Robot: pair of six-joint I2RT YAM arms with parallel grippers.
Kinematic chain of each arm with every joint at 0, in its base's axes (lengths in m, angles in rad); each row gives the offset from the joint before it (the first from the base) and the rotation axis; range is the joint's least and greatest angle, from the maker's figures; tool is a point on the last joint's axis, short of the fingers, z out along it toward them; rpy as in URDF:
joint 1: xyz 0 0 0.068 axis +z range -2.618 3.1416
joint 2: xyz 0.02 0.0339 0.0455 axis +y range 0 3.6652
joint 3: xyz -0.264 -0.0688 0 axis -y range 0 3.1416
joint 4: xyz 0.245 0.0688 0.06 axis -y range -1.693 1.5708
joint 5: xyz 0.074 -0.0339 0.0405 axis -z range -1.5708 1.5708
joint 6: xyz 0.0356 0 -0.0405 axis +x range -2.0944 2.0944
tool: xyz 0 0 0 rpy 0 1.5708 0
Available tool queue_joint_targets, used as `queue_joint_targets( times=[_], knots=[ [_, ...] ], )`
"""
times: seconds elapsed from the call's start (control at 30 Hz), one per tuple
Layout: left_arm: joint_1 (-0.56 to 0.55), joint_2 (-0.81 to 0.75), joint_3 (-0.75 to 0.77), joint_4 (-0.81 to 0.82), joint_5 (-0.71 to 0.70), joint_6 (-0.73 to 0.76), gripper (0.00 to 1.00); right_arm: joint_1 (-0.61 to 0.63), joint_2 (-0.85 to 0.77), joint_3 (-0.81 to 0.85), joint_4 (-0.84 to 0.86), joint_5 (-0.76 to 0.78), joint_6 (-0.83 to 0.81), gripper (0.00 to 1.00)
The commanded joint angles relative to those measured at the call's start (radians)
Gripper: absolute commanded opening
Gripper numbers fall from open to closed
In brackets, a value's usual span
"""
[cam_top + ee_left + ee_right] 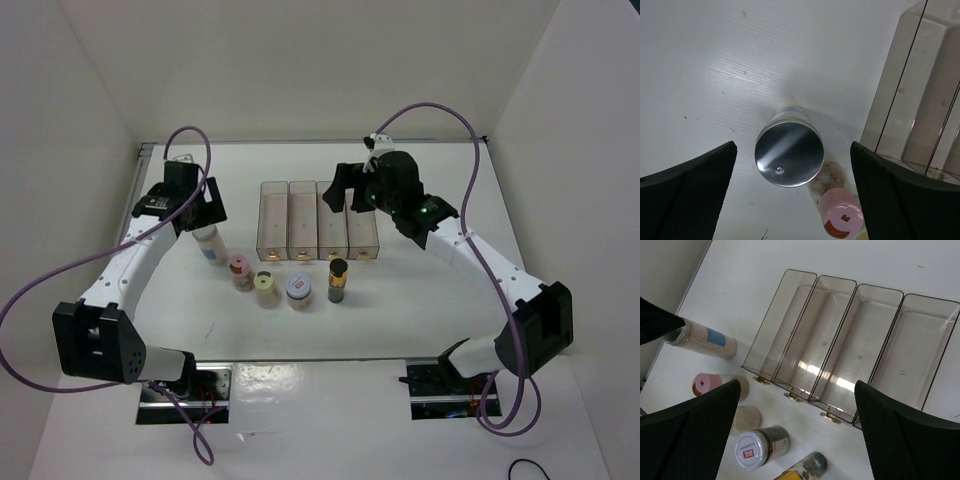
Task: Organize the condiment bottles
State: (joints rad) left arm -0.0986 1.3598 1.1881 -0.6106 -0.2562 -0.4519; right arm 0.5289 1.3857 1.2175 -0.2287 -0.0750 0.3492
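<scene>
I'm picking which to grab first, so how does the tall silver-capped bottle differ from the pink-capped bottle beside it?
The tall bottle stands higher than the pink-capped bottle. Its cap is shiny silver-grey; the pink-capped bottle's is pink. The tall bottle sits centred under the open left claw; the pink-capped bottle stands off to its side. Both stand upright on the table, outside the rack.

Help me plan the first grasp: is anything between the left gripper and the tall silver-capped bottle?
Nothing visible does. The open left gripper hangs directly over the cap of the tall bottle; the pink-capped bottle stands close beside it, not between.
</scene>
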Motion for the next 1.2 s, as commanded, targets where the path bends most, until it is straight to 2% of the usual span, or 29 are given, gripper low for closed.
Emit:
queue_joint_targets(
  times=[0.0, 0.37, 0.63, 0.67, 0.93, 1.13, 1.17],
  knots=[
    [0.004, 0.01, -0.024, 0.029, 0.011, 0.002, 1.0, 0.026, 0.013, 0.048, 0.015, 0.001, -0.023, 0.99],
    [0.004, 0.067, -0.067, 0.049, 0.002, -0.008, 1.0, 0.063, 0.013, 0.076, 0.006, 0.021, -0.023, 0.99],
    [0.004, 0.076, -0.067, 0.049, -0.018, -0.008, 0.89, 0.063, 0.013, 0.076, -0.003, 0.021, -0.023, 0.99],
    [0.004, 0.076, -0.067, 0.049, -0.018, -0.008, 0.84, 0.063, 0.013, 0.076, -0.003, 0.021, -0.023, 0.99],
    [0.004, 0.094, -0.067, 0.049, -0.018, -0.008, 0.72, 0.063, 0.022, 0.076, -0.012, 0.04, -0.023, 0.99],
    [0.004, 0.094, -0.056, 0.04, -0.008, -0.008, 0.5, 0.063, 0.022, 0.085, -0.021, 0.049, -0.023, 0.99],
    [0.004, 0.094, -0.044, 0.04, -0.008, -0.008, 0.44, 0.063, 0.022, 0.085, -0.021, 0.049, -0.023, 0.99]
  ],
)
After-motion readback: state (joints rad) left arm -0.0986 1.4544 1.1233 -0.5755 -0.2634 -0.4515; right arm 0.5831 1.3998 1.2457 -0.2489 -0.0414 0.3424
